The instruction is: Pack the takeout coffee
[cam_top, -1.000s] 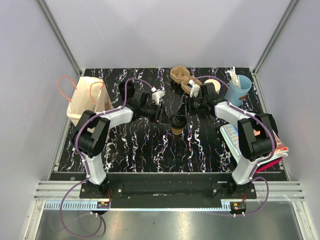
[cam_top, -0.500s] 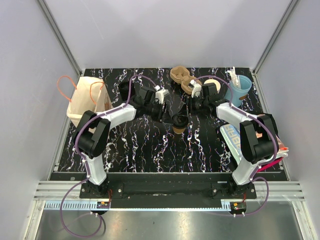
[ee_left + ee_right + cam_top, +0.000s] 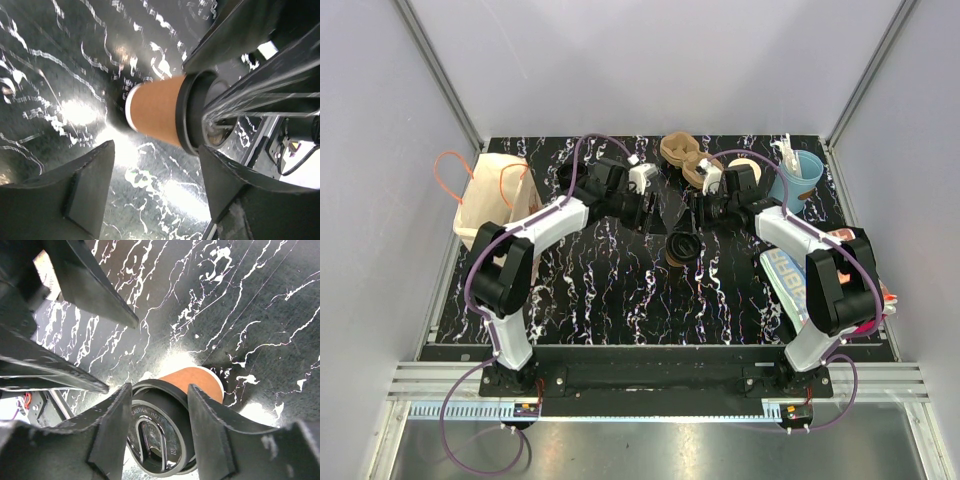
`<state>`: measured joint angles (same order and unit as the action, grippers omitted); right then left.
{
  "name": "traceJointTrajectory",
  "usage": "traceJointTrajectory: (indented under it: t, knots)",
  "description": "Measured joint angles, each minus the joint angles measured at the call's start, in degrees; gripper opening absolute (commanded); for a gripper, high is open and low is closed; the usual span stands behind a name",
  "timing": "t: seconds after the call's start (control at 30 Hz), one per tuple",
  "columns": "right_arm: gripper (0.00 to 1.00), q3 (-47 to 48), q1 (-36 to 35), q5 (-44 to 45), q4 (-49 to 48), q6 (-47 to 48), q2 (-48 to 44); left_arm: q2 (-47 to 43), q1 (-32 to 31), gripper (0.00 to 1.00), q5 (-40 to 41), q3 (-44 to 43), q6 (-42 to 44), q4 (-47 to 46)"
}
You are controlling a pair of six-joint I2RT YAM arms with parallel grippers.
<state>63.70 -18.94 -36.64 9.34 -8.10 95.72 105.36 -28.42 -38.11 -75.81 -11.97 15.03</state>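
Takeout coffee (image 3: 682, 247) is standing upright on the black marble table (image 3: 590, 290), black lid (image 3: 155, 435) on, well to the right of the paper bag (image 3: 485, 205). Left gripper (image 3: 156, 147) is on its bag side, jaws wide apart and holding nothing, cup just past the tips. Right gripper (image 3: 160, 387) is on the side away from the bag, fingers straddling the lid, can't tell if they actually touch it.

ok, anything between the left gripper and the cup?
Nothing. The left wrist view shows only bare table between the left gripper and the cup. The top view shows the left fingertips right at the lid's edge.
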Motion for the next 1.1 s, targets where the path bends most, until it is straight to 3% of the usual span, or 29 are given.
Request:
traceJointTrajectory:
  t: [0.37, 0.6, 0.73, 0.8, 1.1]
  knots:
    - [0.62, 0.07, -0.02, 1.22, 0.42, 1.16, 0.0, 0.0, -0.02, 0.75, -0.02, -2.93, -0.02, 0.44]
    - [0.79, 2.54, 0.35, 2.84, 1.29, 2.84, 0.0, 0.0, 0.24, 0.82, -0.09, -2.93, 0.66, 1.75]
    - [0.99, 4.04, 1.25, 3.82, 2.82, 5.44, -1.31, -0.07, 1.07, 0.93, -0.26, -3.87, 2.05, 3.63]
    - [1.0, 4.81, 1.68, 4.33, 4.72, 8.2, -3.02, -0.48, 1.7, 0.99, -0.33, -4.76, 3.06, 4.92]
    - [0.98, 11.06, 2.12, 1.49, 18.49, 26.71, -12.63, -10.14, 4.61, 0.99, -0.17, -8.5, 8.98, 11.08]
